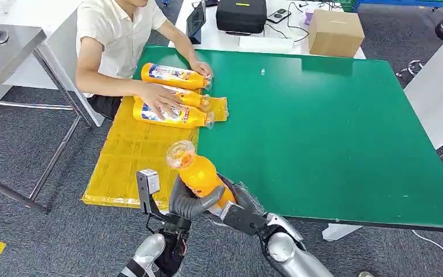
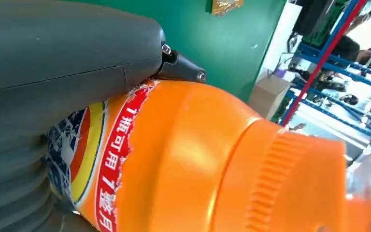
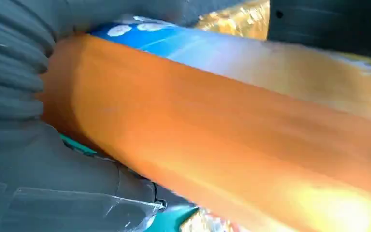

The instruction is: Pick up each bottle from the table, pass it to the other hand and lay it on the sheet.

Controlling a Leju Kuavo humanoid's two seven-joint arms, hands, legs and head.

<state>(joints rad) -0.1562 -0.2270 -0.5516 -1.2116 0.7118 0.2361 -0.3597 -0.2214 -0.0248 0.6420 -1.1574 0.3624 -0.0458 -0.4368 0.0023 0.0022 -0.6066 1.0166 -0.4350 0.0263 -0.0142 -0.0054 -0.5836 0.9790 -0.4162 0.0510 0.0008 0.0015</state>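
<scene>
You have both hands on one orange bottle (image 1: 201, 173) at the near edge of the green table (image 1: 334, 133), cap tilted up and away from the robot. Your left hand (image 1: 193, 202) wraps its grey thumb and fingers around the lower body; your right hand (image 1: 239, 210) comes in from the right and clasps the base, its forearm angled across the table edge. The bottle sits raised above the border between table and yellow sheet (image 1: 130, 156). Count four bottles: this one, plus three bottles (image 1: 173, 95) lying side by side on the sheet's far end, where a seated person (image 1: 115, 34) rests both hands on them.
</scene>
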